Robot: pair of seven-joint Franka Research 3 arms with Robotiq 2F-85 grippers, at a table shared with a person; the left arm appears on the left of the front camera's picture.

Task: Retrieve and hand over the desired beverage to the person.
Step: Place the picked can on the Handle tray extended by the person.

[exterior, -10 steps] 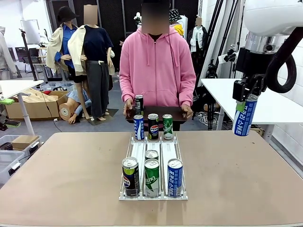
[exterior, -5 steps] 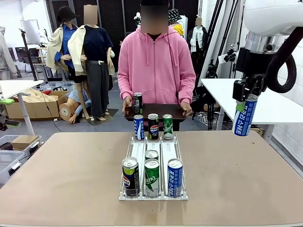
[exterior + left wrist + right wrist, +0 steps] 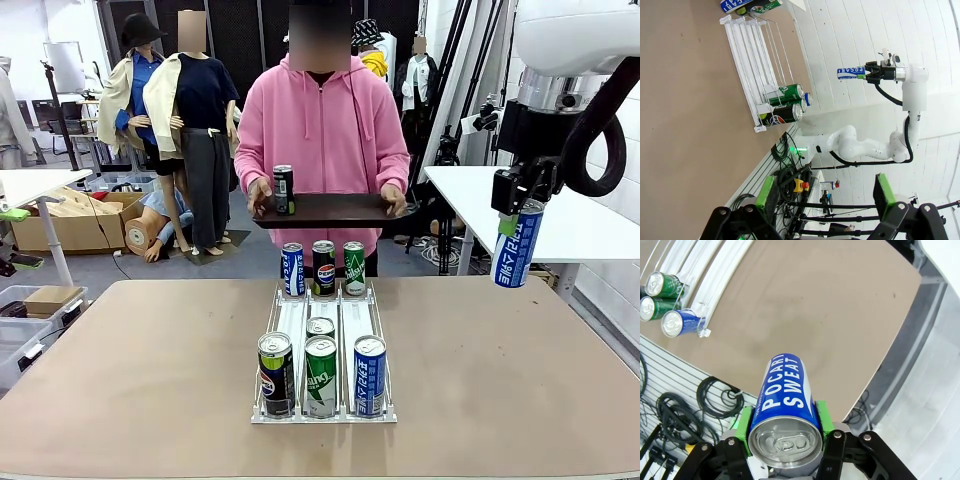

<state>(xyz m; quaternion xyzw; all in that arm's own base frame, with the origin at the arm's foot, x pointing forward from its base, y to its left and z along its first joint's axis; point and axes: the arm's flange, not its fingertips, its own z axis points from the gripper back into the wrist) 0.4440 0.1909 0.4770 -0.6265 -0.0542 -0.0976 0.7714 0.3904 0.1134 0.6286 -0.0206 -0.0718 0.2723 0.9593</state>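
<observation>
My right gripper hangs high at the right, over the table, shut on a blue Pocari Sweat can that points down. The right wrist view has this can clamped between the green pads, top end toward the camera. Far off in the left wrist view, the same can juts from the right arm. My left gripper is open with nothing between its fingers. The person in a pink hoodie stands at the far side, holding a dark tray at waist height with one dark can on it.
A white wire rack lies mid-table, with three cans at its far end and several at its near end. The brown tabletop is bare on both sides of it. A white side table stands behind the held can.
The person has lifted the tray with its dark can a little higher. My right gripper and its can have stayed still.
</observation>
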